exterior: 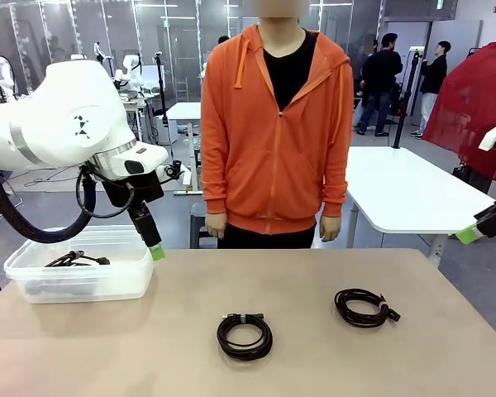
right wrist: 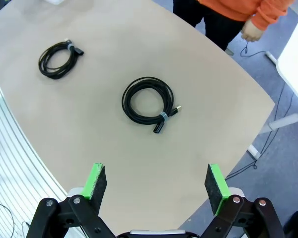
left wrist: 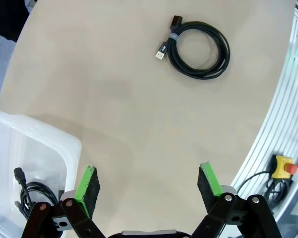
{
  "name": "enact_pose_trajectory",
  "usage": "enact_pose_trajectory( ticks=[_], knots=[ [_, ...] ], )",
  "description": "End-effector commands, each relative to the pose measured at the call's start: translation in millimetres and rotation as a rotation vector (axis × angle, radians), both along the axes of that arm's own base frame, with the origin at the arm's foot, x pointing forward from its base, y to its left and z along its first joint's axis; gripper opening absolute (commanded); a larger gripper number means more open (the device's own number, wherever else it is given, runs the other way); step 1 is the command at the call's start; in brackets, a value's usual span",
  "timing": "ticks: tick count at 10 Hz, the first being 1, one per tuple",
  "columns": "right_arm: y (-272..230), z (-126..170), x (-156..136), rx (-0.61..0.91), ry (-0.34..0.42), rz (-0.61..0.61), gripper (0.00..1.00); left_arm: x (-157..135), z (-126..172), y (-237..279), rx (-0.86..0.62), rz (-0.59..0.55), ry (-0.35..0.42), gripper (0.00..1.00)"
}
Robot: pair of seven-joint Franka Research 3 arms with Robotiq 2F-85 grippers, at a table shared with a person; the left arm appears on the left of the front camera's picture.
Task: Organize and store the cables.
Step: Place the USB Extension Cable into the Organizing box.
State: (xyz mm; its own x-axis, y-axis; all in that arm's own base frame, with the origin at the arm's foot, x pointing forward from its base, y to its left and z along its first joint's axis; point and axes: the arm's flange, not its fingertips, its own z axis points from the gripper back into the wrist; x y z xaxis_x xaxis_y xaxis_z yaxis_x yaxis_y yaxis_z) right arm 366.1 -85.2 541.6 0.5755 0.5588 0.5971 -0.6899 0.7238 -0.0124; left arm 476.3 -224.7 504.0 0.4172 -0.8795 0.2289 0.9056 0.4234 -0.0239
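Progress is partial: one cable (exterior: 76, 259) lies in the clear bin (exterior: 33, 285) at the frame's left; two coils wait on the table (exterior: 132, 347), centre coil (exterior: 244, 335) lower middle, right coil (exterior: 364, 306) right of it. Left gripper (left wrist: 148, 183) and right gripper (right wrist: 156, 182) stand wide, empty.
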Motion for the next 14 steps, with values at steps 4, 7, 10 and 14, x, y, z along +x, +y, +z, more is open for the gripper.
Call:
enact_pose_trajectory(
  ticks=[4,7,10,14],
  knots=[
    [6.1,33.3,14.2,-0.078,0.049,0.101,1.00,-8.4,-14.8,2.9,-0.040,-0.061,-0.002,1.00],
    [4.8,33.9,2.5,-0.049,0.024,0.076,1.00,-5.0,-11.3,-2.2,0.010,-0.038,0.014,1.00],
    [4.8,33.9,2.5,-0.049,0.024,0.076,1.00,-5.5,-12.8,-2.2,0.007,-0.041,0.017,1.00],
    [4.8,33.9,2.5,-0.049,0.024,0.076,1.00,40.3,-39.0,-77.7,0.071,-0.062,0.074,1.00]
  ],
)
